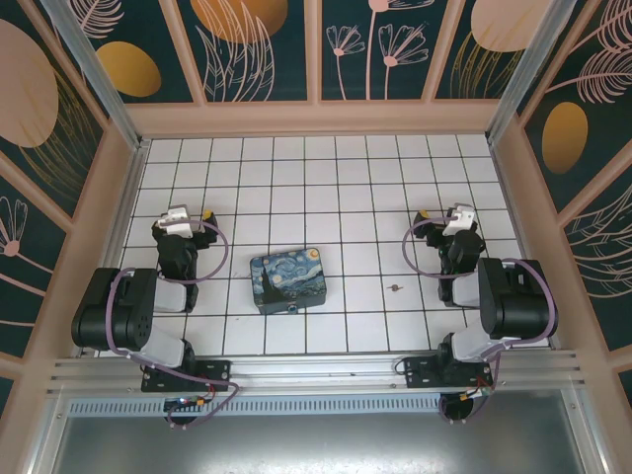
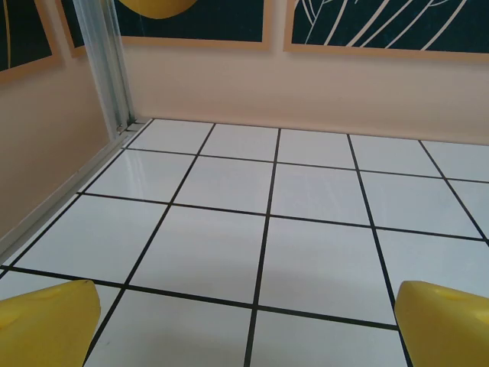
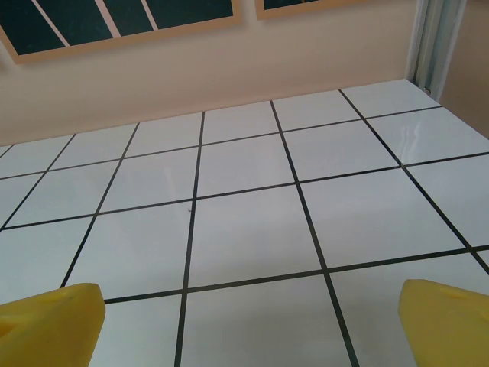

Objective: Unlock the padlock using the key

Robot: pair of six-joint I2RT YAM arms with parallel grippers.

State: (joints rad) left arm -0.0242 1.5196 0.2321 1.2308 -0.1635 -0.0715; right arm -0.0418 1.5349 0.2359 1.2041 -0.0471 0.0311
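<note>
Not begun: L pincer (image 2: 246, 321) & R pincer (image 3: 246, 321) both wide open, empty.
Key (image 1: 396, 287) lies right of box (image 1: 288, 280), untouched; padlock (image 1: 293, 309) prob. at box's near edge; pick-up, insert, turn all left.

The table (image 1: 336, 197) is a white-tiled surface with dark grid lines, walled at the back and both sides. A box (image 1: 289, 280) printed with a swirly blue-and-yellow painting lies flat on it. Right of the box, well apart, the tiny dark key (image 1: 396, 287) lies on a tile.
</note>
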